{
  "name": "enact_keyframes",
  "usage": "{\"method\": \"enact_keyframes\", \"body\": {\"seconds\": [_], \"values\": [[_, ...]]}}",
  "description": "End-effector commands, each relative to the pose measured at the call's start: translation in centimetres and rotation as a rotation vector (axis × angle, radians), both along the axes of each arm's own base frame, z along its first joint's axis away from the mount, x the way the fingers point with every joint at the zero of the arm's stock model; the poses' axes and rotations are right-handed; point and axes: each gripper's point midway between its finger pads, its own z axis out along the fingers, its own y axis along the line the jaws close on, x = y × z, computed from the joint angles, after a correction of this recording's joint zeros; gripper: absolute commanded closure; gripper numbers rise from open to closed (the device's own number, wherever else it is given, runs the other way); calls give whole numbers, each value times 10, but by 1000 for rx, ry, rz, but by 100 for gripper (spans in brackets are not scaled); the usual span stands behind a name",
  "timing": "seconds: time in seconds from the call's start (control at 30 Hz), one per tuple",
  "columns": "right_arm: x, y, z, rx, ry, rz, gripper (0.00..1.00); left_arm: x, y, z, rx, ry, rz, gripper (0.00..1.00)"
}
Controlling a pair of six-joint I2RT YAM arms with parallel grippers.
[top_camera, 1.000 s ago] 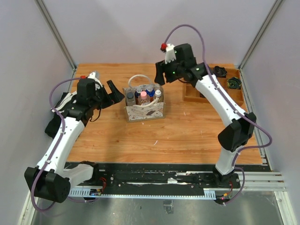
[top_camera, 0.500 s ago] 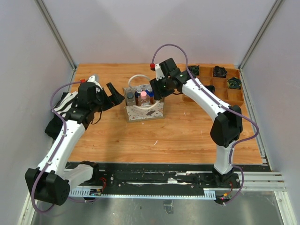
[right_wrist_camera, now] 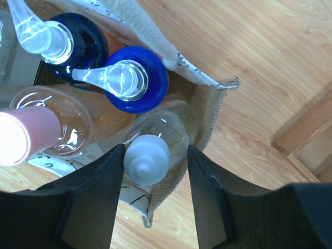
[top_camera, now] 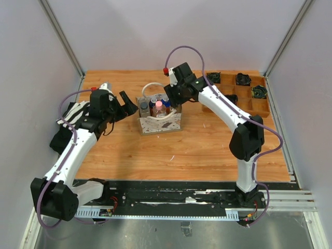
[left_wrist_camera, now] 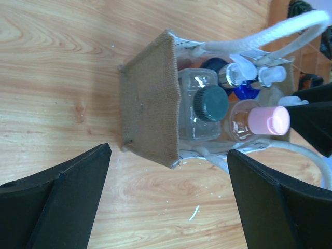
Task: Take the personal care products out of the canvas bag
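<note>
The canvas bag (top_camera: 160, 122) stands upright mid-table with several bottles inside. My right gripper (top_camera: 174, 101) is lowered into its right end. In the right wrist view the right gripper (right_wrist_camera: 155, 150) is open and straddles a clear bottle with a white cap (right_wrist_camera: 147, 158); the left finger touches the cap and a gap stays on the right. Beside that bottle are two blue pump bottles (right_wrist_camera: 127, 78) and a pink-capped bottle (right_wrist_camera: 23, 137). My left gripper (left_wrist_camera: 168, 150) is open and empty, just left of the bag (left_wrist_camera: 150, 98). A dark-capped bottle (left_wrist_camera: 211, 102) and the pink cap (left_wrist_camera: 268, 120) show there.
A brown wooden compartment tray (top_camera: 244, 98) with dark coiled items sits at the back right. A black-and-white striped cloth (top_camera: 77, 111) lies under my left arm at the table's left edge. The bag's white loop handles (top_camera: 150, 87) stick up over the bottles.
My right gripper has moved down from above the bag's right end, around the white-capped bottle. My left gripper has stayed in place beside the bag.
</note>
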Motion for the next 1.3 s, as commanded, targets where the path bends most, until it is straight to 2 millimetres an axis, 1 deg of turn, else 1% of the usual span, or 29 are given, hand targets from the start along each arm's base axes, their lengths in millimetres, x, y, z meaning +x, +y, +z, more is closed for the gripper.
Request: {"method": "enact_keyframes", "body": {"seconds": [0.0,0.13,0.2,0.27,0.33,0.37,0.47,0.5,0.53,0.6,0.77,0.87,0.97,1.1,1.2,1.27], "values": [[7,7,-6,-48,-20,7,50,12,1,8,47,-39,1,0],[6,7,-11,-71,-6,16,63,14,3,8,73,-38,3,0],[2,7,-12,-75,0,27,65,14,3,8,76,-36,0,0],[0,7,-10,-79,6,35,72,15,2,7,73,-35,-5,0],[-2,7,-5,-83,1,39,81,16,0,8,76,-32,-11,0],[-3,6,2,-82,-11,38,86,17,0,9,81,-33,-10,0],[-4,4,21,-83,-51,32,94,21,-2,13,106,-45,-14,1],[-4,2,25,-85,-58,26,95,23,-4,15,117,-50,-18,1],[-6,0,45,-64,-90,22,96,25,-6,16,131,-51,-23,1],[-8,-3,65,-46,-127,12,98,29,-12,17,166,-51,-37,1],[-13,-12,121,24,-243,-9,99,37,-26,5,227,-19,-78,0],[-16,-15,142,49,-286,-11,99,37,-29,-4,224,-3,-82,0],[-16,-17,150,46,-300,-8,99,38,-30,-6,217,3,-79,0],[-11,-15,158,46,-319,-9,99,41,-32,-3,227,13,-75,0],[-7,-9,154,50,-309,3,99,41,-34,0,220,9,-75,0],[-3,-4,144,45,-291,10,99,40,-35,1,216,7,-76,0]]}}
